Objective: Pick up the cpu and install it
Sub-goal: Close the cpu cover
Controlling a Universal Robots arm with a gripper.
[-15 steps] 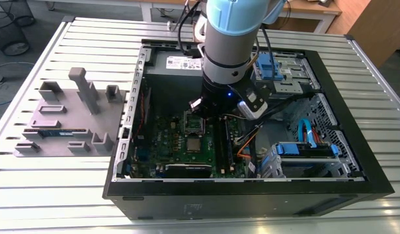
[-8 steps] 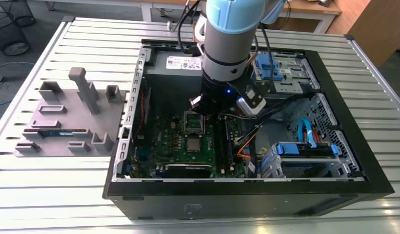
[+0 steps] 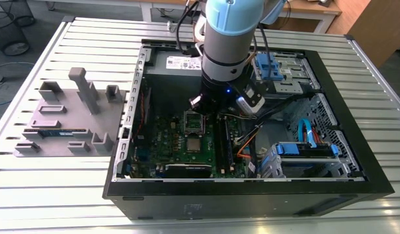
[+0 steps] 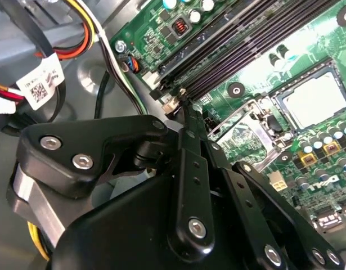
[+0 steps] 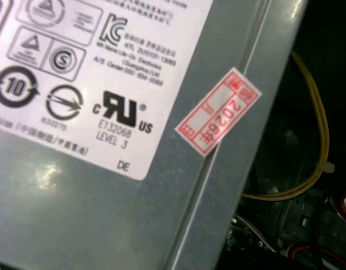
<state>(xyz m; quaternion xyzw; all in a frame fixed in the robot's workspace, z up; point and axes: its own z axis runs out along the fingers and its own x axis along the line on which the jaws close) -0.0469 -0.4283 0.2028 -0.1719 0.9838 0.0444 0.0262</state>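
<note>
In the exterior view, an open black computer case (image 3: 252, 204) is lying on a slatted metal worktop (image 3: 57, 195), and the arm (image 3: 229, 39) is reaching down into it from twelve o'clock. The cpu (image 3: 194, 145) is sitting flat in its socket on the green board (image 3: 167, 141), at about six o'clock from the raised socket plate (image 3: 193, 121). The gripper (image 3: 216, 111) is hanging just at one o'clock from the cpu, apart from it. In the second wrist view the gripper (image 4: 185, 109) is pointing at the end of the long black memory slots (image 4: 246, 45). Its fingers (image 4: 187, 129) are looking pressed together with nothing between them, while the cpu (image 4: 319, 98) is showing its silvery top inside the socket. A white tag (image 4: 40, 84) with a square code is hanging on the cables. In the first wrist view a white label (image 5: 77, 84) of safety marks and a red-and-white sticker (image 5: 218, 112) are sitting on a grey metal box (image 5: 77, 214). At nine o'clock from the case, a grey tray (image 3: 102, 112) is carrying a blue-green memory stick (image 3: 57, 131).
</note>
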